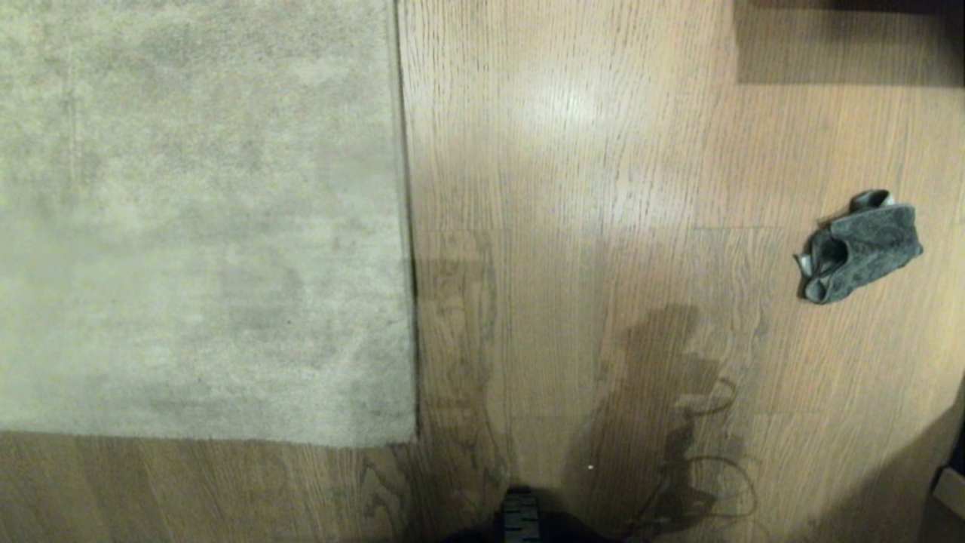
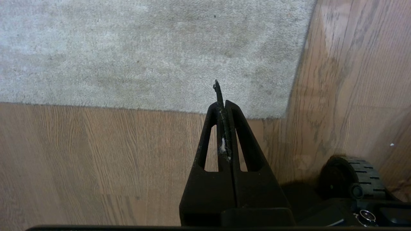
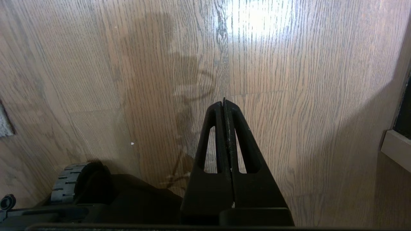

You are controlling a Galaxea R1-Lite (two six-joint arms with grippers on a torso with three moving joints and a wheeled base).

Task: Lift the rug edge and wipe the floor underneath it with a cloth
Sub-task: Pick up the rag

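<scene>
A pale grey-beige rug point(image 1: 196, 219) fills the left of the head view and lies flat; its straight rug edge point(image 1: 407, 226) runs up the middle, and a corner point(image 1: 411, 439) points toward me. Light brown wood floor point(image 1: 588, 226) covers the rest. The dark grey cloth point(image 1: 859, 245) lies crumpled on the floor at the right. Neither arm shows in the head view. My left gripper point(image 2: 223, 103) is shut and empty, hanging above the floor close to the rug point(image 2: 144, 54) corner. My right gripper point(image 3: 223, 103) is shut and empty above bare floor point(image 3: 305, 96).
My base and a ribbed wheel point(image 2: 359, 176) sit low beside the left gripper, and another wheel point(image 3: 69, 181) shows by the right one. A dark shadowed patch point(image 1: 844, 41) lies at the far right. A pale ledge point(image 3: 395, 147) stands at the right side.
</scene>
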